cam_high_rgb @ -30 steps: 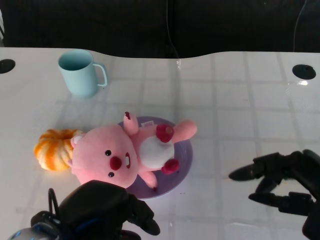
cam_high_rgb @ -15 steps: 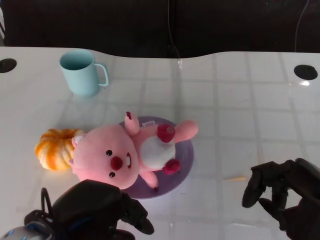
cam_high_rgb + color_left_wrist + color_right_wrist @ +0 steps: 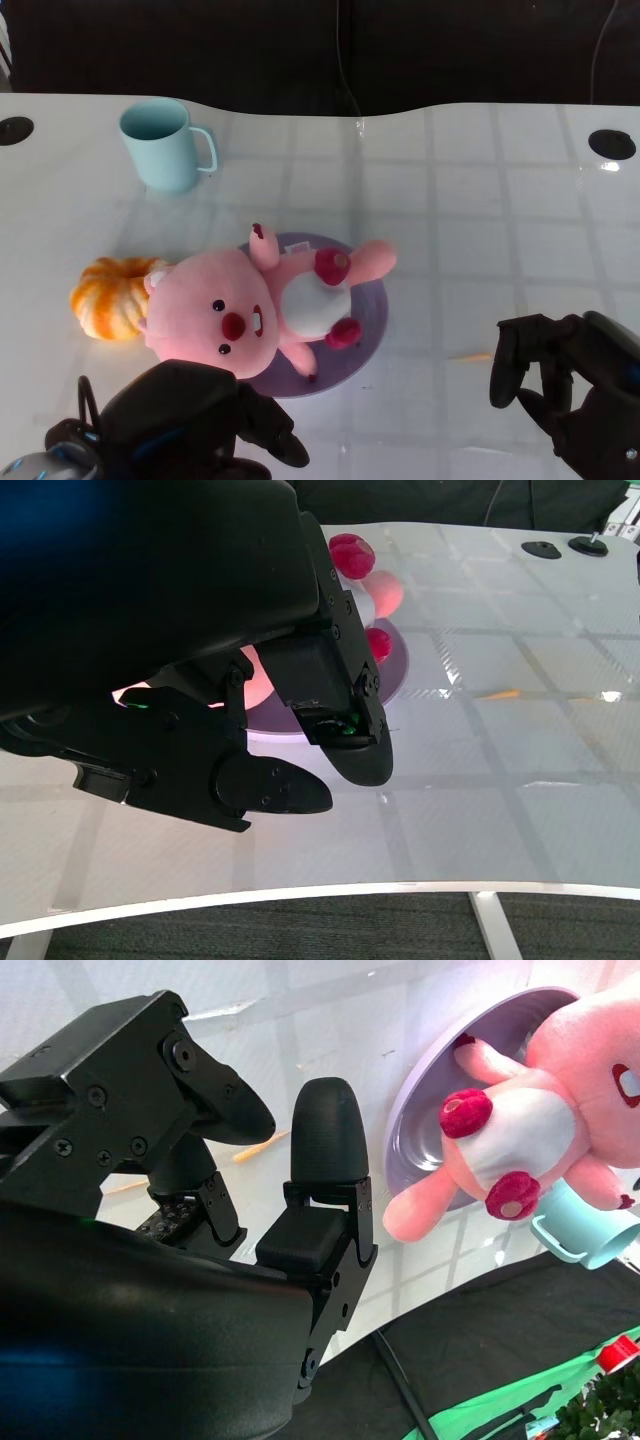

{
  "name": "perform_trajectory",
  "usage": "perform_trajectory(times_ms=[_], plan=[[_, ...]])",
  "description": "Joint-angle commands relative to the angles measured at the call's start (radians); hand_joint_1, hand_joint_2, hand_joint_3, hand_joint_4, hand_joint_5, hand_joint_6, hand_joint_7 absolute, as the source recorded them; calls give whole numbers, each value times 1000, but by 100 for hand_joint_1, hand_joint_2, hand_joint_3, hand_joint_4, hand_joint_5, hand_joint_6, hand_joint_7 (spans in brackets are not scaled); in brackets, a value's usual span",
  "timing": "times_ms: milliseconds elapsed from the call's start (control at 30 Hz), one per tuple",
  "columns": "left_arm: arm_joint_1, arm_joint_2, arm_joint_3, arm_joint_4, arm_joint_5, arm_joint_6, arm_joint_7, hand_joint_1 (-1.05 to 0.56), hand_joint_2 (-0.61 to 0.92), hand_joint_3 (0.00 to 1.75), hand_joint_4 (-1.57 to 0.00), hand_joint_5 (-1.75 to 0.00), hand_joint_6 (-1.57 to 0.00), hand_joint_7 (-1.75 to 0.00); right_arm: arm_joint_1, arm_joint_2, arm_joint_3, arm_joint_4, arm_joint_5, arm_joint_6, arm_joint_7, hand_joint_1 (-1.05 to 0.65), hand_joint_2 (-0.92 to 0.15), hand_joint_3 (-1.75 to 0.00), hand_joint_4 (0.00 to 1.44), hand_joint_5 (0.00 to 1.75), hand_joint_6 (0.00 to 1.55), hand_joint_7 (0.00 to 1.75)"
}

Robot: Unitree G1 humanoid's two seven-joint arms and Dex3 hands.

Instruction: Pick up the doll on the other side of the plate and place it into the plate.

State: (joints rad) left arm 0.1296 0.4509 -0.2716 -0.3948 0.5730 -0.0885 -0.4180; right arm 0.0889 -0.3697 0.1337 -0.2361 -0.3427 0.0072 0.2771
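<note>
The pink doll [image 3: 250, 315] lies on its back across the purple plate [image 3: 370, 305]. Its body is over the plate and its big head hangs past the plate's near-left rim. My left hand [image 3: 190, 420] hovers just in front of the doll's head, holding nothing, fingers apart. My right hand [image 3: 565, 380] is to the right of the plate, well apart from it, fingers bent and empty. The right wrist view shows the doll [image 3: 520, 1140] on the plate [image 3: 500, 1020] beyond my fingers [image 3: 325, 1150]. In the left wrist view my hand [image 3: 280, 710] hides most of the doll [image 3: 375, 590].
An orange-and-white striped plush [image 3: 108, 295] rests against the doll's head on the left. A teal mug [image 3: 160, 142] stands at the back left. A thin orange mark in the table top lies between the plate and my right hand. Black grommets [image 3: 608, 143] mark the table's far corners.
My right hand has drawn back toward the near edge and its fingers, earlier stretched toward the plate, have bent in. The doll, plate and left hand have stayed put.
</note>
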Motion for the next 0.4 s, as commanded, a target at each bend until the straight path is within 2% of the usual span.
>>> perform_trajectory(times_ms=[33,400], plan=[[-4,7,11,7,-11,8,1,-23,92,26,-76,-121,-110,-1,-2,-4,-3,-2,3,4,-1,2,-37,-130,83,175,80,141],[-1,0,8,-4,2,17,7,-23,92,26,-77,-124,-109,-1,4,-9,-6,-20,12,19,13,3,-39,-127,82,175,80,139]])
